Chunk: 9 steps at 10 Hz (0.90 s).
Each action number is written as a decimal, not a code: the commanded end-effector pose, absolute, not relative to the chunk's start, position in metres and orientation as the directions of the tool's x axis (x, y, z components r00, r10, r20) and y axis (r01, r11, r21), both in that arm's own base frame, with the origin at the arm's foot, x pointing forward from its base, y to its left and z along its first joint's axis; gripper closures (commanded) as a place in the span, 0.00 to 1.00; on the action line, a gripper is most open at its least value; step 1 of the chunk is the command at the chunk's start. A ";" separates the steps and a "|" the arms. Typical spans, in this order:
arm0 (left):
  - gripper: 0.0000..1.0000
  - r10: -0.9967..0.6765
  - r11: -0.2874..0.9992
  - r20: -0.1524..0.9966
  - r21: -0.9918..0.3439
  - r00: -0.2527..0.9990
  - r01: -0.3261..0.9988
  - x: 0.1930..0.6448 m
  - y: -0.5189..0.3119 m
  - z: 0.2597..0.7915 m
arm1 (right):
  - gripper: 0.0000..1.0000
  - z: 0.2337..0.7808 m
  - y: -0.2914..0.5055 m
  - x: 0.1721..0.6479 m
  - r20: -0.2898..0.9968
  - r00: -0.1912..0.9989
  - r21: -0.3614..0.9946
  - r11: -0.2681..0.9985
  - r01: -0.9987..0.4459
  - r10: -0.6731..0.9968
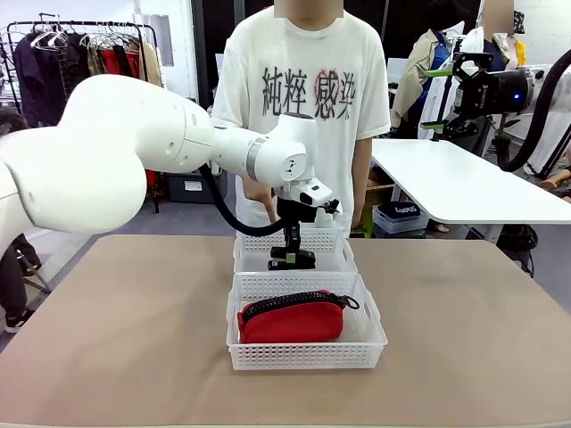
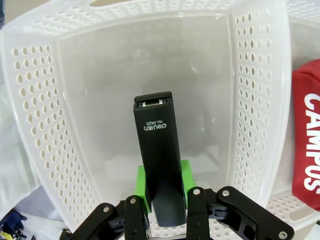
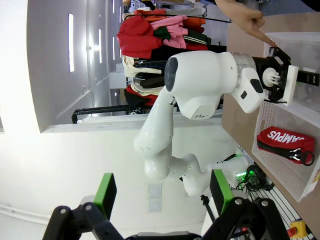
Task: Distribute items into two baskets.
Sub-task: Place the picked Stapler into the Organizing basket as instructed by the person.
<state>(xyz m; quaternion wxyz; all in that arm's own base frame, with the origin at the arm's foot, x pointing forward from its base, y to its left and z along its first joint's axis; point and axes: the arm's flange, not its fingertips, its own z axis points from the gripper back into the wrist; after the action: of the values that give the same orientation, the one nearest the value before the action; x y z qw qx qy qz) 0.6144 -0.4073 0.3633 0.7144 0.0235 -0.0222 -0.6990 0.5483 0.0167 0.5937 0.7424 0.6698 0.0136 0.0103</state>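
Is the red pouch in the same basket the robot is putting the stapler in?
No, the red pouch lies in the near basket, while the left gripper holds the stapler over the far basket.

Brown table (image 1: 107,357), white table (image 1: 464,183) behind, clothes rack (image 1: 89,49) far left, grey floor (image 1: 192,218).

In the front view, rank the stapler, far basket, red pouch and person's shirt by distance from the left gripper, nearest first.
1. stapler, clamped in the left gripper.
2. far basket, directly around it.
3. red pouch, in the near basket.
4. person's shirt, beyond the table.
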 end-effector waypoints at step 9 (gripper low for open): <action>0.94 -0.999 0.032 -0.035 0.021 0.033 0.999 0.625 -0.411 0.353 | 0.00 0.597 0.017 0.548 -0.002 1.000 0.995 0.104 -0.001 0.027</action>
<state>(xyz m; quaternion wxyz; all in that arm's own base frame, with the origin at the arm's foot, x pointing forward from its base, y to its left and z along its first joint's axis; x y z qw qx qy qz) 0.6181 -0.4073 0.3467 0.7166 0.0170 -0.0001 -0.6972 0.5483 0.0167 0.5937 0.7424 0.6698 0.0136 0.0103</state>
